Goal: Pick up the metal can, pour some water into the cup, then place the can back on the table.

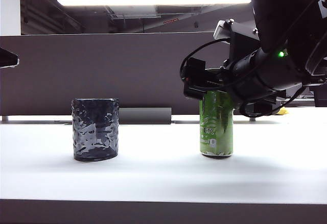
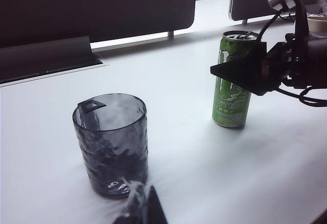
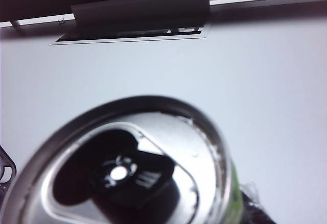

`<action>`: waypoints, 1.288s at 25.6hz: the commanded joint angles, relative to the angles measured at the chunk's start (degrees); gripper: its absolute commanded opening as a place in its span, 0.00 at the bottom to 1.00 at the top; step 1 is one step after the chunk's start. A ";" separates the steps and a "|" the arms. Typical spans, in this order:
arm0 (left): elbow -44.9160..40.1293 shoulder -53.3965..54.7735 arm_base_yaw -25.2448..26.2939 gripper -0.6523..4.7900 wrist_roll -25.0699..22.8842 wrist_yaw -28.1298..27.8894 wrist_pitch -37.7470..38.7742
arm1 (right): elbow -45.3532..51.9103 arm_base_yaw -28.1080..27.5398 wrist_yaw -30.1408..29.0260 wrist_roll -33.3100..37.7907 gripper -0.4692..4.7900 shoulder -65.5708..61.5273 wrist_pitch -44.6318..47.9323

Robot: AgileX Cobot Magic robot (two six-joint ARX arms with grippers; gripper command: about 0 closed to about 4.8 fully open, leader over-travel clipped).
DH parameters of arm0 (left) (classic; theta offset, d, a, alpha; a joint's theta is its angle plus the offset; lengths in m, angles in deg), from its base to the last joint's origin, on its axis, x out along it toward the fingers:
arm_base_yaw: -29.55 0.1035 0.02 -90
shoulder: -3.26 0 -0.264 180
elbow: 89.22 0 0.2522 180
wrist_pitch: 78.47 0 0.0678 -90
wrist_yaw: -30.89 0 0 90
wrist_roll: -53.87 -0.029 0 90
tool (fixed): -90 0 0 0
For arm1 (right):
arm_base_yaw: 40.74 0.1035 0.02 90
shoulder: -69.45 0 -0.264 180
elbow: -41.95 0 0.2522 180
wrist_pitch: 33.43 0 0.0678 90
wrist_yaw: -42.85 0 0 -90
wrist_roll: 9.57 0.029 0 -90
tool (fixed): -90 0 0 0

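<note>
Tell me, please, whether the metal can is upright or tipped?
Upright: the metal can stands on its base on the table, its silver top level.

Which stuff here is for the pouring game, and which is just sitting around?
For the job:
- metal can, standing
- cup
- table
- right gripper, open around the can's top

Just there:
- grey partition panel
- left gripper, near the cup

Right arm: reaches in from the right of the exterior view, wrist angled downward.
Right gripper: jaws spread wide, level with the top of the metal can, one black finger crossing its upper front.
Left gripper: only a dark tip visible, its state unreadable.
</note>
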 commanded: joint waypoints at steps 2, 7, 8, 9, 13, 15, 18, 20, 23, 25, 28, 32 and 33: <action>0.07 0.04 -0.07 0.11 0.00 0.00 -0.74 | -0.15 0.07 -0.17 0.24 0.93 0.22 0.94; 0.07 0.04 -0.07 0.11 0.00 0.00 -0.74 | -0.15 0.07 -0.17 0.24 0.88 0.22 0.94; 0.07 0.04 -0.07 0.11 0.00 0.00 -0.74 | -0.15 0.07 -0.17 0.24 0.84 0.22 0.94; 0.07 0.04 -0.07 0.11 0.00 0.00 -0.74 | -0.15 0.07 -0.17 0.24 0.81 0.22 0.94; 0.07 0.04 -0.07 0.11 0.00 0.00 -0.74 | -0.13 0.07 -0.17 0.24 0.78 0.22 0.94; 0.07 0.04 -0.07 0.11 0.00 0.00 -0.77 | -0.13 0.07 -0.17 0.24 0.77 0.22 0.94; 0.07 0.04 -0.07 0.11 0.00 0.02 -0.74 | -0.13 0.07 -0.17 0.24 0.66 0.22 0.94; 0.07 0.04 -0.07 0.11 0.00 0.00 -0.74 | -0.13 0.07 -0.17 0.24 0.64 0.22 0.94; 0.07 0.04 -0.07 0.11 0.00 0.00 -0.74 | -0.13 0.07 -0.17 0.24 0.64 0.22 0.94; 0.07 0.04 -0.07 0.11 0.00 0.02 -0.74 | -0.13 0.07 -0.20 0.22 0.64 0.22 0.94; 0.07 0.04 -0.07 0.11 0.00 0.00 -0.74 | -0.13 0.07 -0.20 0.22 0.64 0.24 0.96; 0.07 0.04 -0.07 0.11 0.00 0.00 -0.74 | -0.13 0.07 -0.22 0.22 0.64 0.26 0.98; 0.07 0.04 -0.07 0.11 0.00 0.00 -0.74 | -0.13 0.09 -0.24 0.22 0.64 0.28 1.01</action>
